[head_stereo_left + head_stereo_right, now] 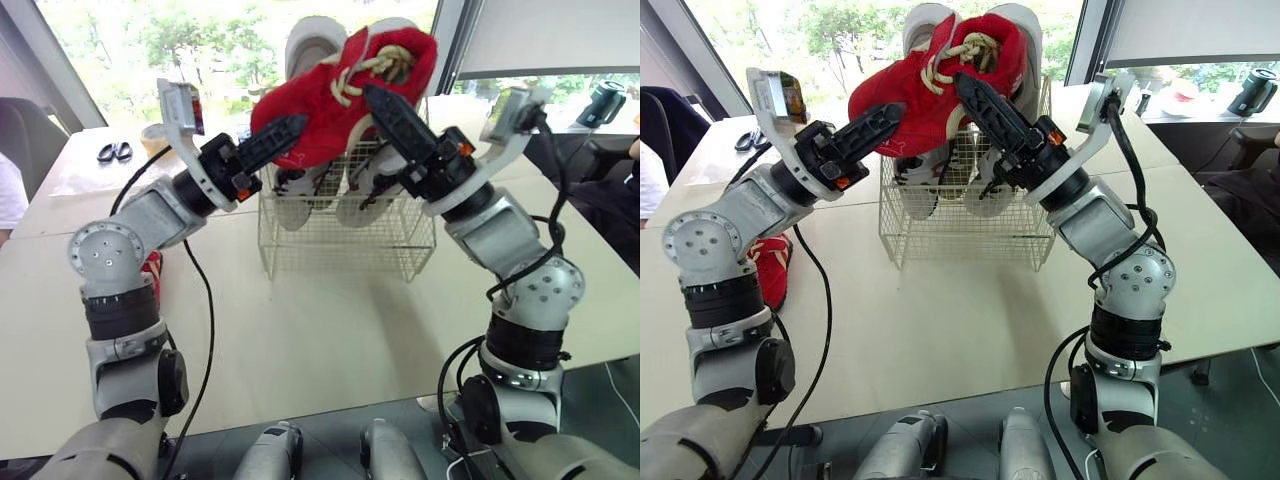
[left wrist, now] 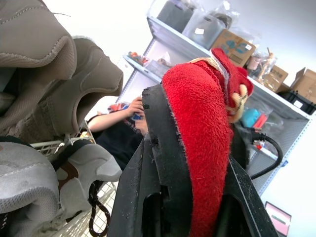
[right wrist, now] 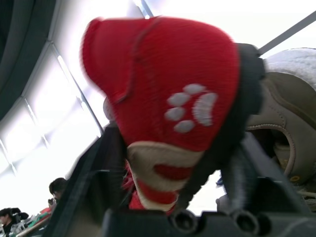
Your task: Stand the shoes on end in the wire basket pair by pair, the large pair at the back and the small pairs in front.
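A red shoe [image 1: 325, 105] with cream laces hangs in the air just above the wire basket [image 1: 345, 250]. My left gripper [image 1: 296, 127] is shut on its left end. My right gripper [image 1: 374, 97] is closing on its laced right side. In the left wrist view the red shoe [image 2: 197, 128] sits pinched between my black fingers [image 2: 143, 173]. Two large beige shoes [image 1: 312, 40] stand on end at the back of the basket. A small grey pair [image 1: 362, 195] stands in front of them. The second red shoe [image 1: 768, 268] lies on the table beside my left arm.
Black-handled scissors [image 1: 114, 152] lie on the far left of the table, with a tape roll [image 1: 155, 133] close by. A black object [image 1: 601, 102] stands at the far right. A person's sleeve [image 1: 8, 195] shows at the left edge.
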